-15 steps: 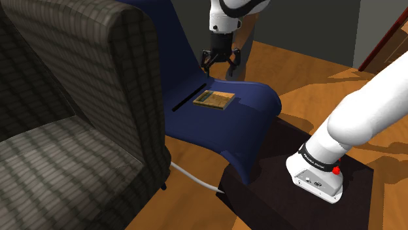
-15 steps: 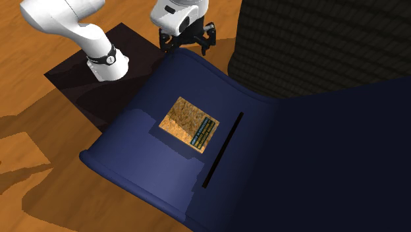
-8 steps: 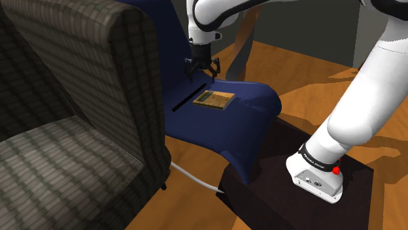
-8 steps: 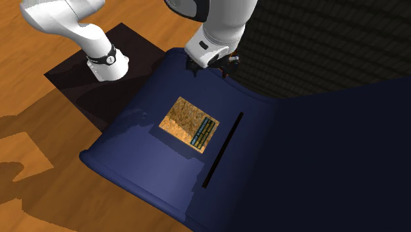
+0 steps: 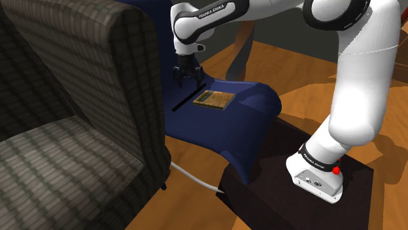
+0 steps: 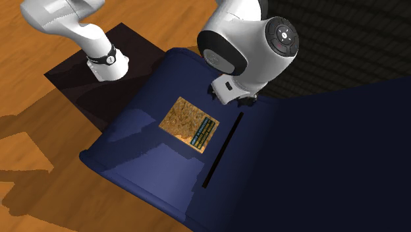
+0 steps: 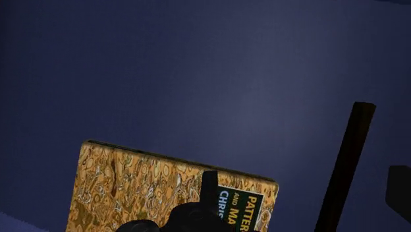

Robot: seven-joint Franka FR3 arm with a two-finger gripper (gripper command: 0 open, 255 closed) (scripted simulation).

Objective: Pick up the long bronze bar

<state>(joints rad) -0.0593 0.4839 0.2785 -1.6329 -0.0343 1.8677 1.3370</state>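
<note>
Bar (image 5: 185, 100), long and dark, lies on the blue lounge chair (image 5: 252, 98) beside a book (image 5: 214, 99), my pincer (image 5: 187, 77) above its upper end. From the second exterior view it lies flat, just beside the book. At the wrist my fingers (image 7: 209, 188) stand released, apart, with the bar between them, untouched.

I see book (image 5: 214, 99) lying flat on dark blue lounge seat (image 5: 256, 112), roughly mid-cushion. Cover marbled orange-brown, and from wrist view I read dark label with yellow lettering along one edge, letters partly cut off. Blue fabric smooth and bare around book. Plaid grey-green armchair (image 5: 78, 85) stands just beside blue seat, at shoulder view's left. Wooden floor (image 5: 307, 98) under both. White cable (image 5: 193, 178) runs across floor from armchair's base toward blue seat's foot.
</note>
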